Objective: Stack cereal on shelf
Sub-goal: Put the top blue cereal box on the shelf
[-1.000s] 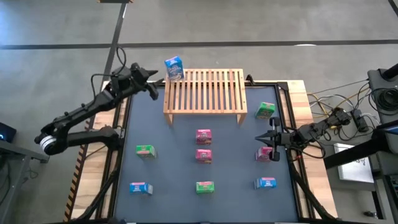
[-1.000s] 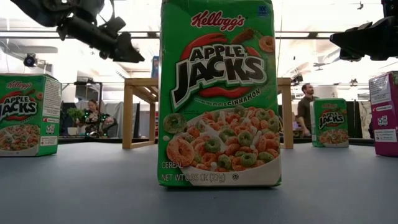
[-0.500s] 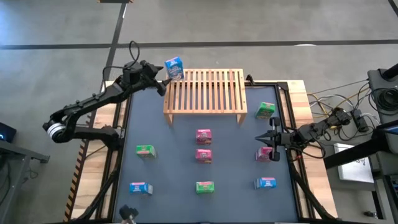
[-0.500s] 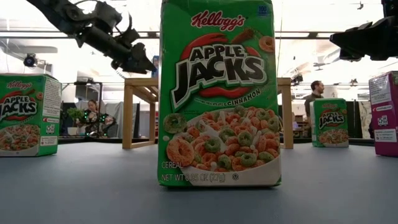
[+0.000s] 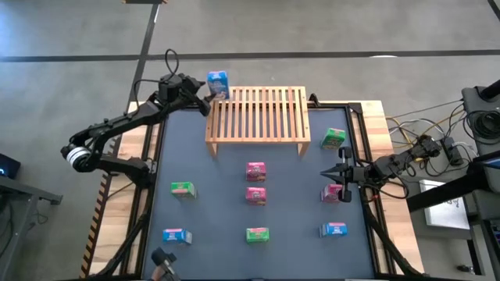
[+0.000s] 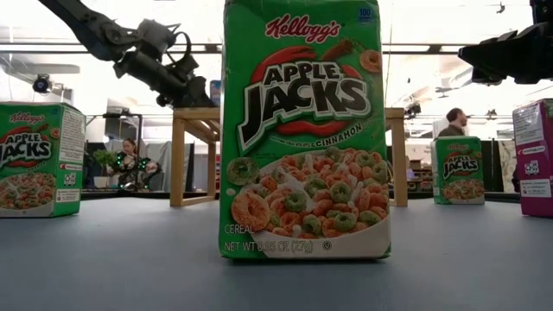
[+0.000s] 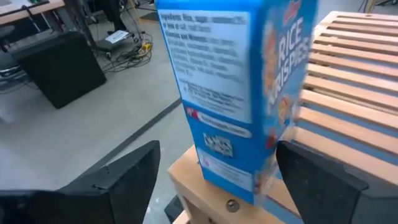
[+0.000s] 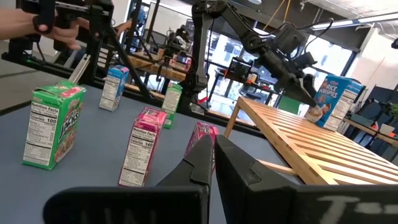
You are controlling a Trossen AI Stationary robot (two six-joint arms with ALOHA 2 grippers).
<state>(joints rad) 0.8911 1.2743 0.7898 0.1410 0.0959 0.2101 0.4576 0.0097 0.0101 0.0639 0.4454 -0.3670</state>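
Left gripper (image 7: 214,180), fingers spread wide around the blue cereal box (image 7: 239,93) on the shelf (image 5: 258,113) corner, should close squarely to avoid tipping it.

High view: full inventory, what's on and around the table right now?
Blue cereal box: 1, on the shelf's far-left corner
Blue cereal boxes on the tabletop: 2, near-left and near-right
Pink cereal boxes: 3, two mid-table, one at the right
Green cereal boxes: 3, left, near centre, right of the shelf
Shelf: 1, light wood, far side
Left gripper: open, around the shelf's blue box
Right gripper: shut, above the right pink box
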